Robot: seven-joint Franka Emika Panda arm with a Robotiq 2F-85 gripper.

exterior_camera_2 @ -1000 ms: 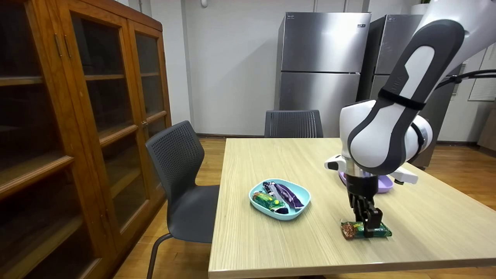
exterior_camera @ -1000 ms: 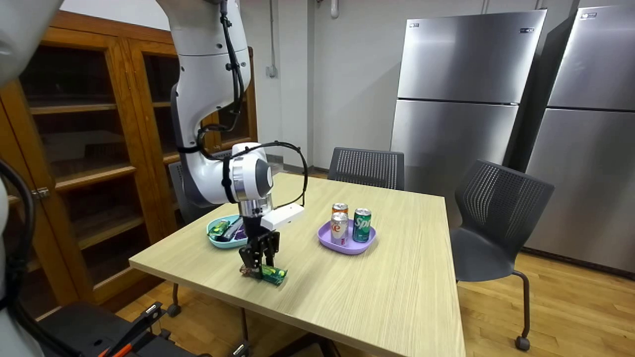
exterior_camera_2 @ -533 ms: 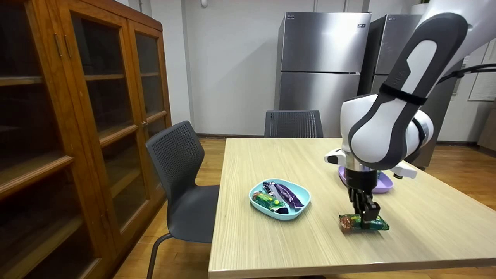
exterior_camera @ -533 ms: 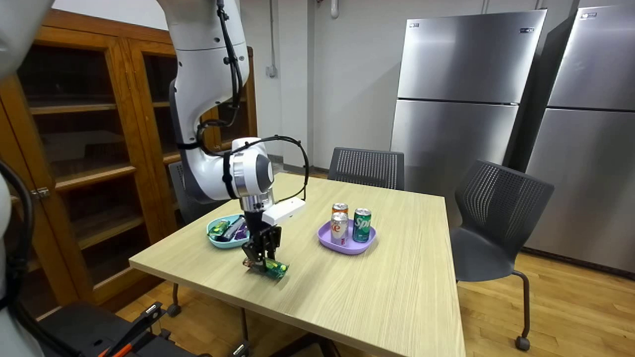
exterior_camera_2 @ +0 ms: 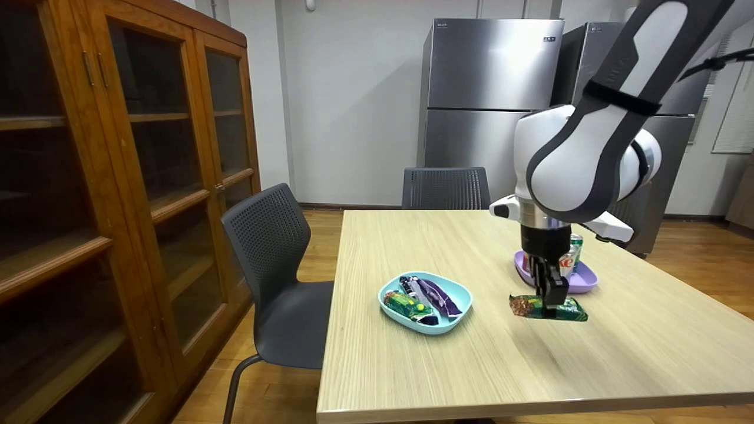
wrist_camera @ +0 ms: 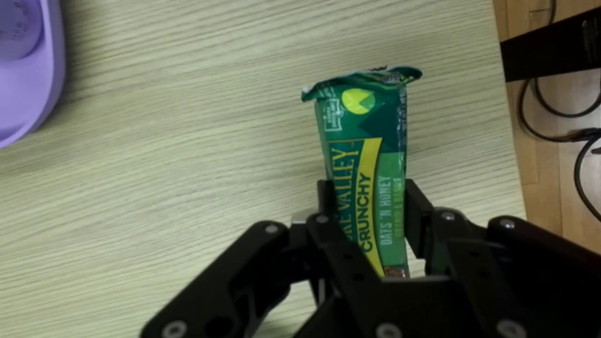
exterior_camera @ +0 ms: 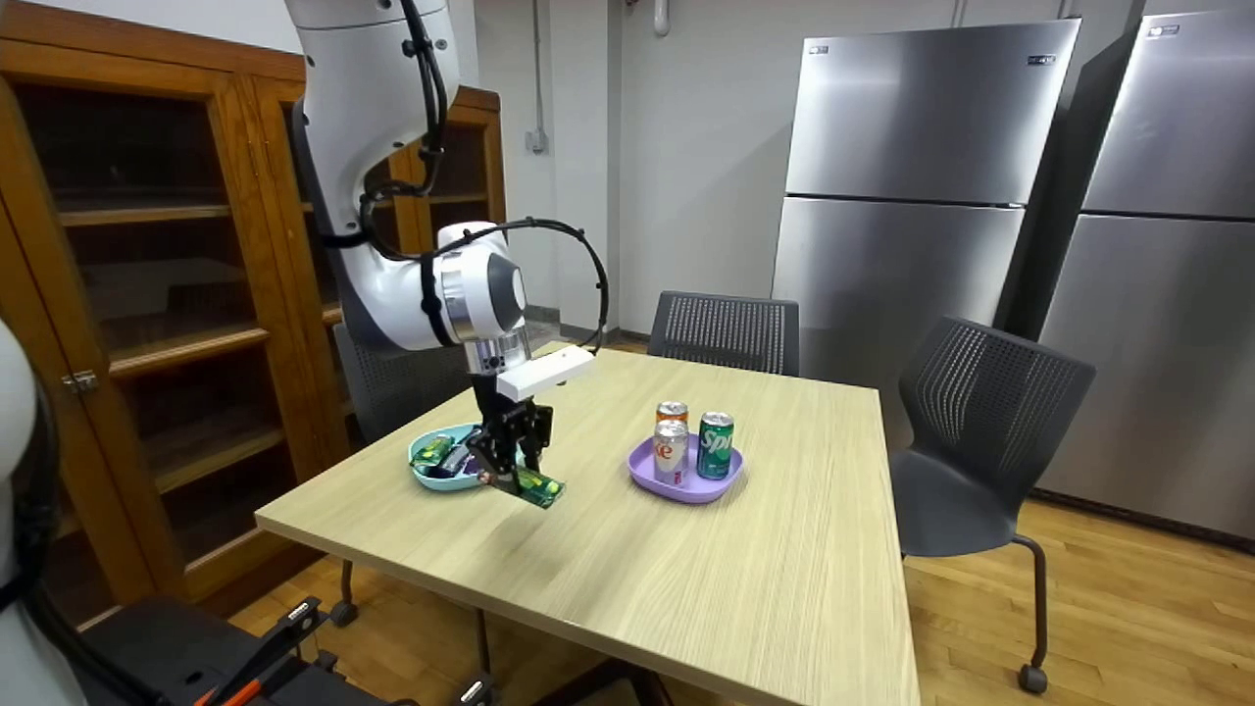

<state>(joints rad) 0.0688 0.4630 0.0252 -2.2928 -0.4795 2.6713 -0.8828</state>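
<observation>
Clasping the bar [wrist_camera: 366, 155] from both long edges, the tool [wrist_camera: 371, 206] grips it near the middle of its length, with a crimped end reaching out past the tool. The bar hangs above the counter [exterior_camera_2: 447, 371], a gap and a shadow beneath it in both exterior views; it looks close to level, though a slight dip at one end is hard to rule out. For a sound hold, an even, modest squeeze seems right: the shiny wrapper is probably slick, and since the label reads "Crunchy", hard pressure would likely break the contents. A central grip like this should limit swinging, so slow, smooth wrist turns are advisable, with enough height that neither end of the bar scrapes.

Lower down and near the bar, to its left in an exterior view, lies the blue tray [exterior_camera_2: 457, 289], with a green packet [exterior_camera_2: 408, 306] and dark packets [exterior_camera_2: 440, 297] in it. To the bar's right in an exterior view sits the purple tray [exterior_camera: 686, 493], bearing a silver can [exterior_camera: 671, 456], a Sprite [exterior_camera: 716, 449] and an orange can [exterior_camera: 672, 411]; all stand upright above its rim, so a wide berth between them and the bar looks wise. Farthest from the bar, around the counter, are a chair [exterior_camera_2: 447, 188], a fridge [exterior_camera_2: 492, 70] and a cabinet [exterior_camera_2: 197, 194].
</observation>
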